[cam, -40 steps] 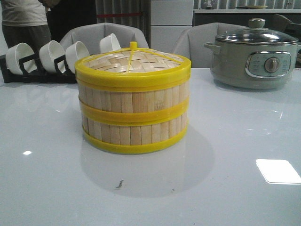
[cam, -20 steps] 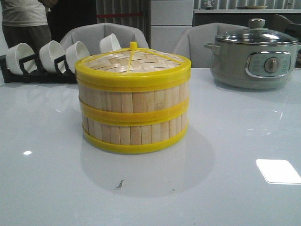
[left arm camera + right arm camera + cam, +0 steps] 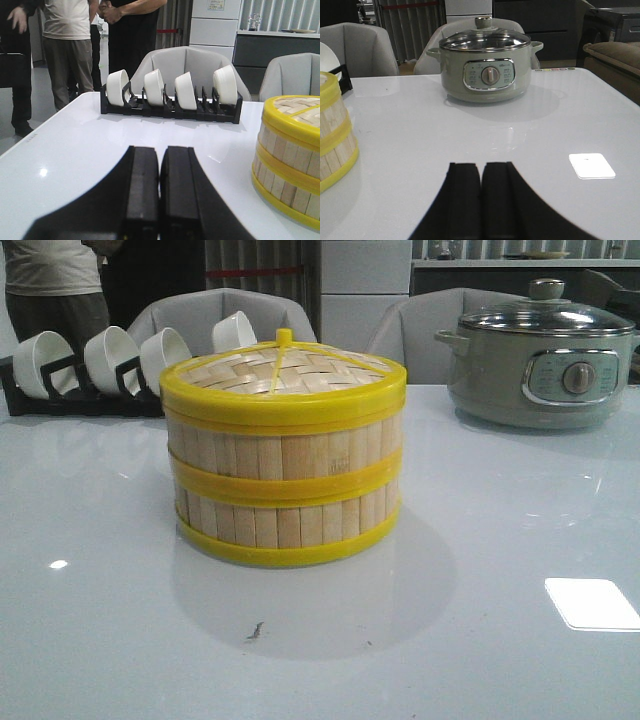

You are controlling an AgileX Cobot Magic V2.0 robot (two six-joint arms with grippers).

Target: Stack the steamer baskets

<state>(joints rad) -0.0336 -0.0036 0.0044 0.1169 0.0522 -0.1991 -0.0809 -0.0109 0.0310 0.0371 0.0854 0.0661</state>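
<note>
White glossy table (image 3: 500, 660), grey chairs behind it. Two steamer baskets (image 3: 283, 485) sit at the table's centre, one stacked squarely on the other, rims touching; one woven lid (image 3: 283, 375) with a yellow knob closes the top basket. Behind and left of the stack: one black rack (image 3: 70, 395) holding four white bowls (image 3: 112, 358), tilted on edge. Far right, well apart: one grey-green electric pot (image 3: 540, 365) with a glass lid.

Left gripper (image 3: 160, 190): fingers pressed together, nothing between them, high over bare table beside the stack. Right gripper (image 3: 481, 195): fingers likewise together, holding nothing, facing the pot.
</note>
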